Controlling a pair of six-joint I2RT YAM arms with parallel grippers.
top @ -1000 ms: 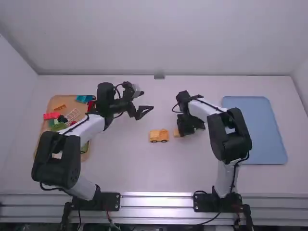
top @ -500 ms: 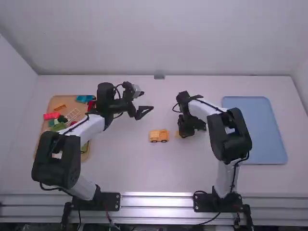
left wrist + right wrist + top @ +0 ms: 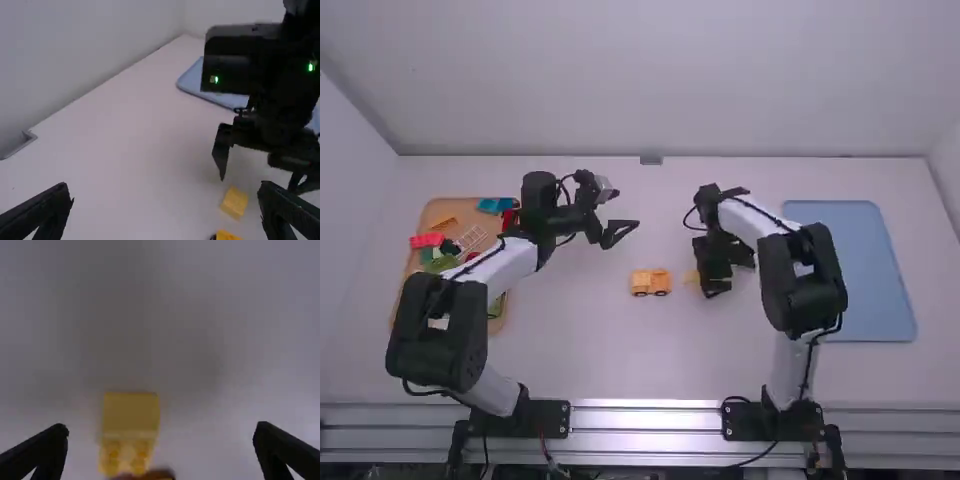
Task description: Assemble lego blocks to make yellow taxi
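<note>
- A tan tray (image 3: 466, 213) lies at the left end of the surface (image 3: 570, 340), holding a pinkish-red block (image 3: 427, 240), an orange piece (image 3: 444, 222), a turquoise block (image 3: 492, 205), a pale lattice piece (image 3: 470, 238) and some green pieces (image 3: 442, 264)
- The left arm (image 3: 500, 264) crosses the right side of that tray, hiding part of what is in it
- The left hand (image 3: 625, 236) is over the middle of the surface, farther from the high camera than the toy car; it is released, its fingers wide apart with nothing between them
- The yellow-orange toy car (image 3: 650, 282), dark wheels along its near side, sits upright on the surface between the two arms
- A small yellow block (image 3: 691, 278) lies just to the right of the car, partly hidden from above by the right hand (image 3: 720, 275); the left wrist view shows a gap between block and car. The right wrist view has studs (image 3: 125, 455) right by the block, though I cannot tell which piece they belong to
- The right hand is near that block, released too, its fingers well apart and gripping nothing
- The right arm (image 3: 803, 280) comes in past the left edge of a blue tray (image 3: 868, 275), which lies flat at the right end of the surface
</note>
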